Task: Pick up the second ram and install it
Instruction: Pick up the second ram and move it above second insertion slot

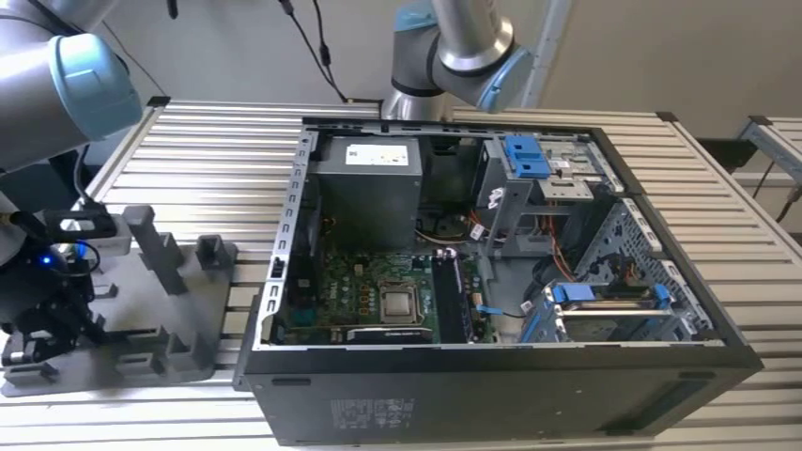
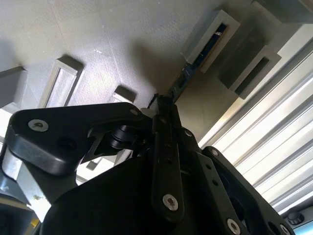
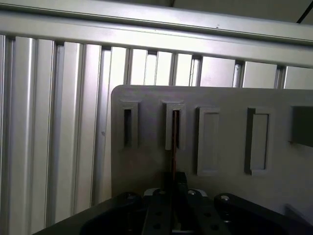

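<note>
Second ram [image 3: 174, 139] is a thin dark strip, and in the first wrist view you see it from its narrow edge. One end of it sits in the slot of a raised grey post [image 3: 167, 128] on the flat grey tray [image 3: 146, 166]. The other end is held by the black end effector [image 3: 175, 178]. The two fingers are closed tight on the strip, one on each flat side. In the second wrist view the strip [image 2: 182, 78] runs in a straight line from the finger tips up into that same post, and little blue bits show inside the slot. More grey posts stand in a row beside it on the tray, and the one next to it has a dark slot. The tray lies on a desk [image 1: 225, 150] made of long silver metal bars. It sits near the desk's edge on the exterior view's left, close to the front corner there. A robot arm [image 1: 69, 75] with a light blue ring bends down over the tray. A big black computer case [image 1: 501, 404] lies open in the middle of the desk, just beside the tray. Inside it are a green board [image 1: 363, 282], a grey metal box [image 1: 363, 183] and some blue clips [image 1: 527, 155]. Another arm [image 1: 452, 47] stands at the back edge of the desk, behind the case.
</note>
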Tool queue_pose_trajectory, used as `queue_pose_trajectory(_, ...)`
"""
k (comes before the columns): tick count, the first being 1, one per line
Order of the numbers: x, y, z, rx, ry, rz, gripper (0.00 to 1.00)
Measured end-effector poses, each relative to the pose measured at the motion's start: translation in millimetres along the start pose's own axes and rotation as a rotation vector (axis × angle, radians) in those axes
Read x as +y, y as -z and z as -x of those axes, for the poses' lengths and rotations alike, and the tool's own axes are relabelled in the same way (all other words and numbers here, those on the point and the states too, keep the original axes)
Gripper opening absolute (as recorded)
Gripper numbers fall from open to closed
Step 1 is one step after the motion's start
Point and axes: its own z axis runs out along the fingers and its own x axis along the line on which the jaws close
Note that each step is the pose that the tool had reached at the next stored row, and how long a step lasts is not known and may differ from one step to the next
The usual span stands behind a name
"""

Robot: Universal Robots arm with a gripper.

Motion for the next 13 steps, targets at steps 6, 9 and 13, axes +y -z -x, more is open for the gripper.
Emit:
queue_pose_trajectory(6, -0.1, 5.4, 0.4, -0.0005, 0.0, -0.0002, 0.14)
queue_pose_trajectory(9, -0.1, 10.4, 0.7, -0.0005, 0.0, -0.0001, 0.14)
queue_pose_trajectory(13, -0.3, 18.1, 1.1, -0.0009, 0.0, -0.0002, 0.14)
